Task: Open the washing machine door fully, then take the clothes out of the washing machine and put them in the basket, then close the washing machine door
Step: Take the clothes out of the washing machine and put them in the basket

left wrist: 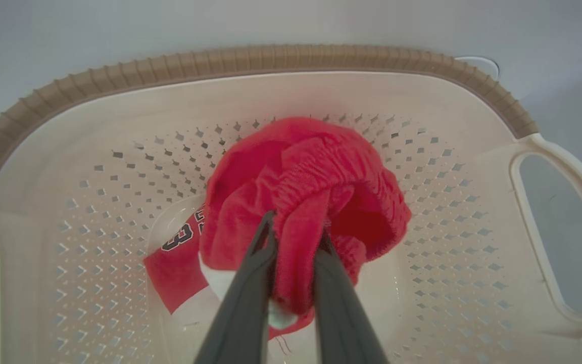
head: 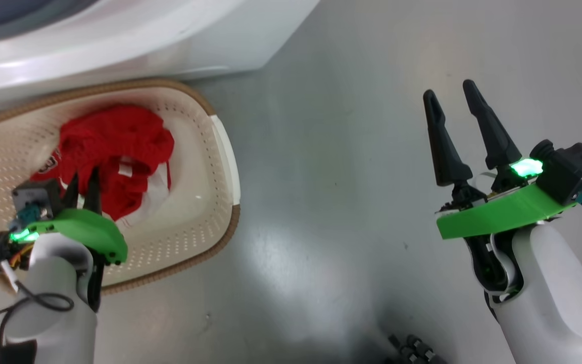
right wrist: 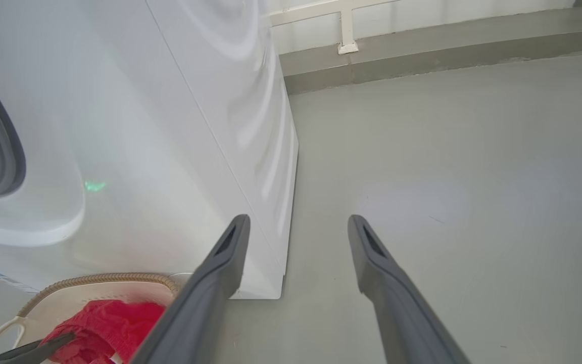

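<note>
L jaws on clothes (left wrist: 301, 167) in basket (left wrist: 271, 58) — R jaws wide, nr washer (right wrist: 170, 126)

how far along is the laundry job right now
Looks done: red clothes lie in the basket. In hand: the left gripper is shut on a fold of them, not yet released; the right gripper hangs open over the floor. Left: the washing machine's grey ring is uncovered, so the door needs closing. Whether the drum is empty is unclear.
</note>
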You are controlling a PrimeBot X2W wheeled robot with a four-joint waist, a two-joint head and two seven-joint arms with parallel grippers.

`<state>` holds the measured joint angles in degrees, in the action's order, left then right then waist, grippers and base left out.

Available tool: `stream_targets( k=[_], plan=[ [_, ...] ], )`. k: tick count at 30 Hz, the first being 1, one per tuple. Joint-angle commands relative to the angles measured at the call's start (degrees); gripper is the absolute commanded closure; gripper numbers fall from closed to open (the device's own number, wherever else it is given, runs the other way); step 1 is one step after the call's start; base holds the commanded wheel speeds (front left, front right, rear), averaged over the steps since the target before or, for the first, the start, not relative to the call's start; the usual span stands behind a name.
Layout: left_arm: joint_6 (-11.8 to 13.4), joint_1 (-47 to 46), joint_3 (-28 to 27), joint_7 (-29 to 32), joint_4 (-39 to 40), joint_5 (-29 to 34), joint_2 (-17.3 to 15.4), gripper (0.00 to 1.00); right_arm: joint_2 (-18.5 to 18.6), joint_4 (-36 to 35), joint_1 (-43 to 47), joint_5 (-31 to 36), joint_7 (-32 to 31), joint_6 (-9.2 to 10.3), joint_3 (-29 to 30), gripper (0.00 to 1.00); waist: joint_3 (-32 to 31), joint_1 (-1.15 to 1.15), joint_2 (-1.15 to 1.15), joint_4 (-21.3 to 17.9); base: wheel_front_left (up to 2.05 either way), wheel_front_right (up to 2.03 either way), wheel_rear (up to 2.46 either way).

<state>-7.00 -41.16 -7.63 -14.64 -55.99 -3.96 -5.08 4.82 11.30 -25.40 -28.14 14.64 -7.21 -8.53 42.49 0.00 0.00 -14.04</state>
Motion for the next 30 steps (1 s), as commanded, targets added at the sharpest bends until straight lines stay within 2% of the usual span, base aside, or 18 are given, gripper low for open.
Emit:
stream_targets(
  k=[1,13,21,22,25,26,27,28,30],
  plan=[
    [0.5,0.0,-0.9,-0.4,-1.0,0.9,-2.0,1.00,-0.2,-1.5,0.3,-0.1,0.4,-0.28,-1.3,0.00,2.6,0.00,0.00,-0.8,0.00,0.00,0.00],
    [1.1,-7.8,0.3,-0.4,-9.3,1.1,-3.6,1.00,-0.6,-2.0,-1.3,-0.3,0.4,-0.28,-1.7,0.00,8.0,0.00,0.00,-1.5,0.00,0.00,0.00],
    [1.3,-10.6,0.1,-0.4,-13.0,0.0,-4.3,1.00,-0.6,-2.3,-1.7,-0.2,0.4,-0.28,-1.8,0.00,8.9,0.00,0.00,-1.6,0.00,0.00,0.00],
    [1.3,-10.8,0.2,-0.4,-13.2,0.0,-4.3,0.96,-0.6,-2.2,-1.8,-0.1,0.4,-0.28,-1.7,0.00,8.8,0.00,0.00,-1.6,0.00,0.00,0.00],
    [1.3,-11.1,0.3,-0.4,-13.3,-0.2,-4.2,0.67,-0.4,-2.0,-1.9,-0.1,0.4,-0.28,-1.6,0.00,8.6,0.00,0.00,-1.4,0.00,0.00,0.00],
    [1.3,-11.2,0.3,-0.4,-13.2,-0.3,-4.1,0.51,-0.4,-2.0,-1.9,-0.1,0.4,-0.28,-1.6,0.00,8.5,0.00,0.00,-1.3,0.00,0.00,0.00],
    [1.3,-11.1,0.3,-0.4,-13.1,-0.4,-4.0,0.28,-0.4,-1.9,-2.0,-0.1,0.4,-0.28,-1.6,0.00,8.3,0.00,0.00,-1.2,0.00,0.00,0.00],
    [1.3,-11.1,0.4,-0.4,-13.1,-0.5,-3.9,0.15,-0.3,-1.9,-2.0,-0.1,0.4,-0.28,-1.6,0.00,8.2,0.00,0.00,-1.1,0.00,0.00,0.00],
    [1.2,-10.9,0.3,-0.4,-12.9,-0.8,-3.8,0.00,-0.3,-1.7,-2.0,0.0,0.4,-0.28,-1.5,0.00,7.8,0.00,0.00,-0.9,0.00,0.00,0.00]
  ],
)
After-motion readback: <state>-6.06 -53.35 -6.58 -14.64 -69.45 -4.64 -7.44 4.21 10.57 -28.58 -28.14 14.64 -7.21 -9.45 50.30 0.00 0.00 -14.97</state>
